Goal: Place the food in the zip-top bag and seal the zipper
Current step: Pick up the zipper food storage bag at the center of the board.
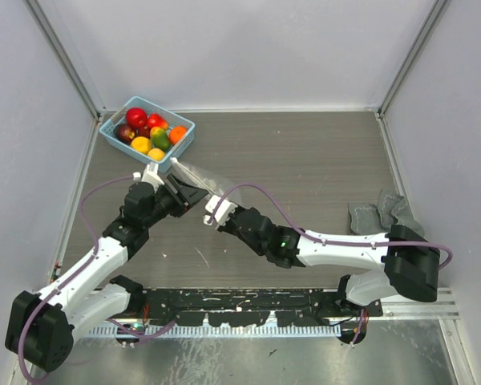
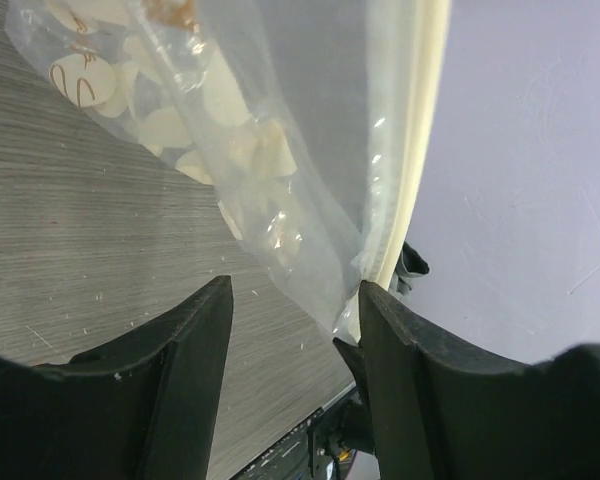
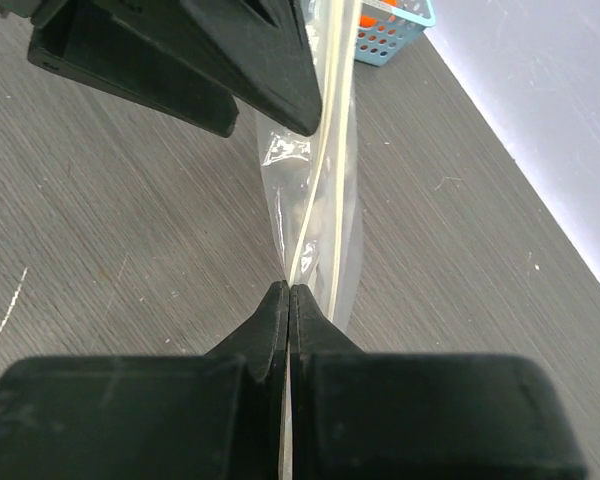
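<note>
Zip-top bag (image 3: pixel 322 215) hung pinched between the closed fingertips of your right gripper (image 3: pixel 288 290). Your left gripper (image 2: pixel 295 290) stood opposite, jaws apart around its zipper (image 2: pixel 410 150).

Tight spot is just on the near side of the basket (image 1: pixel 189 128). The zip-top bag (image 1: pixel 196 175) hangs stretched above the table (image 1: pixel 305 160) there, with the left gripper (image 1: pixel 170 178) at its basket end, jaws apart. The right gripper (image 1: pixel 215 205) is pinched onto the other end, so both arms block that lane. The basket's top is uncovered, with food (image 1: pixel 148 132) heaped inside. To the right of the basket it's bare table up to a grey cloth (image 1: pixel 381 212) well away. The walls (image 1: pixel 32 144) crowd the basket's left and back.
</note>
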### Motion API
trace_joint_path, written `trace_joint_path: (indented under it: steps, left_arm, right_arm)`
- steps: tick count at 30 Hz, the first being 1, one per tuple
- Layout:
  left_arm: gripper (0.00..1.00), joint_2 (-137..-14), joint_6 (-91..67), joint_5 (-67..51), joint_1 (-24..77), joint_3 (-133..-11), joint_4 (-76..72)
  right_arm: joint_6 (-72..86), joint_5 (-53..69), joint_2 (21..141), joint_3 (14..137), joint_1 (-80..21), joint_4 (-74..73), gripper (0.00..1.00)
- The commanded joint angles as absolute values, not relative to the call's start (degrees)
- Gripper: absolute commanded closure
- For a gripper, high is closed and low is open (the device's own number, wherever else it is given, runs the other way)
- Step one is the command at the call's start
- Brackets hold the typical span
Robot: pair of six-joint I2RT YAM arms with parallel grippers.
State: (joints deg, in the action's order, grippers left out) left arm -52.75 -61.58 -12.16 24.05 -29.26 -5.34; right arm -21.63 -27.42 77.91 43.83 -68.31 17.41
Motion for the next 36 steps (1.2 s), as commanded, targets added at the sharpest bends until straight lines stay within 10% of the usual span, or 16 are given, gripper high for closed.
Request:
trace_joint_path:
  steps: [1, 12, 18, 36]
  left_arm:
    - [0.47, -53.24, -62.52, -11.79, 24.51, -28.92, -10.69]
    - [0.67, -54.74, -63.54, -12.92, 25.0, -28.0, -14.51]
    - [1.0, -55.46, -63.39, -13.79, 25.05, -27.95, -15.12]
    - [1.0, -50.94, -57.83, -14.3, 25.05, -28.69, -9.93]
  right_arm:
    - [-19.64, -25.65, 78.81, 46.43, -68.82, 21.33, 1.0]
    - [-17.8, -25.01, 79.46, 46.64, -68.82, 22.39, 1.0]
    - [-17.18, -24.33, 78.98, 47.05, -68.8, 21.31, 1.0]
    - [-10.82, -18.66, 69.33, 52.43, -67.4, 7.94, 0.53]
